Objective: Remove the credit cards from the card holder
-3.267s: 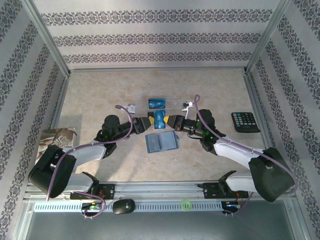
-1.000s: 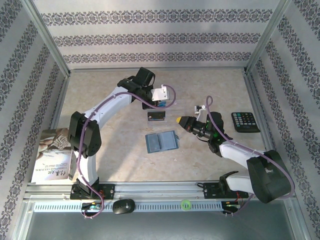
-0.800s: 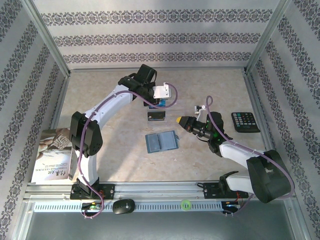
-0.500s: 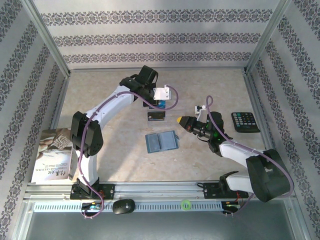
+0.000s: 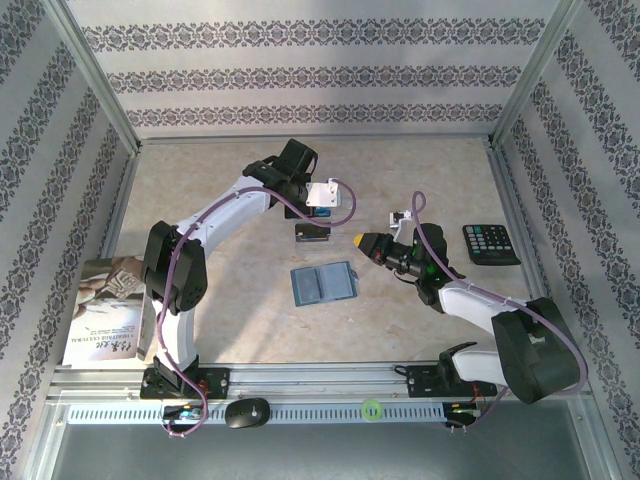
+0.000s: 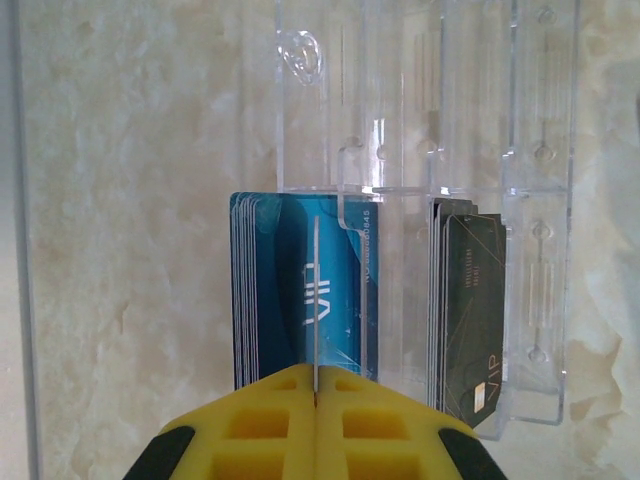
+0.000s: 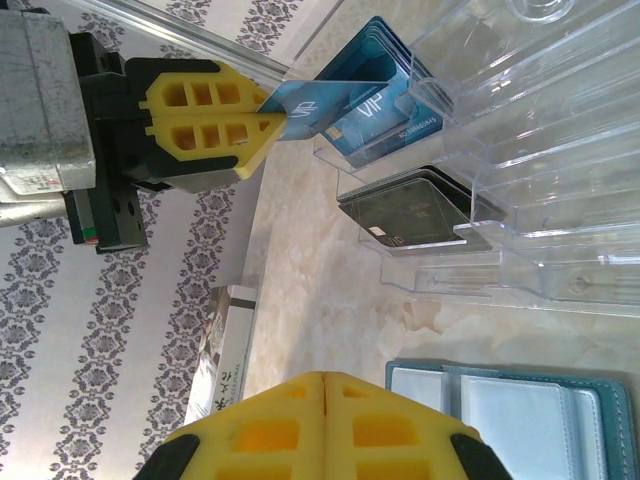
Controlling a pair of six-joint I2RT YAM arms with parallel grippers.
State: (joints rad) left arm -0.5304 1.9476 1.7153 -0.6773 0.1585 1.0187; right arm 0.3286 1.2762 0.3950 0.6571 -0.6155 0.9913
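Over the beige marbled tabletop (image 5: 200,200) within damask-striped walls (image 5: 320,78), the left gripper (image 6: 315,398) pinches a blue card (image 7: 305,100) beside stacked cards (image 6: 275,290) marked "VIP"; the right gripper (image 7: 325,385) is closed, empty.

Teal card holder (image 5: 323,284) lies open, flat; left gripper (image 7: 266,121) pinches a blue credit card (image 7: 305,100).

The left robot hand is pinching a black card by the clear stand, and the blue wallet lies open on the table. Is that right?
Almost. The left gripper is pinching a blue card, not a black one; the right wrist view shows it. The black cards sit in the clear stand. The card holder does lie open on the table.
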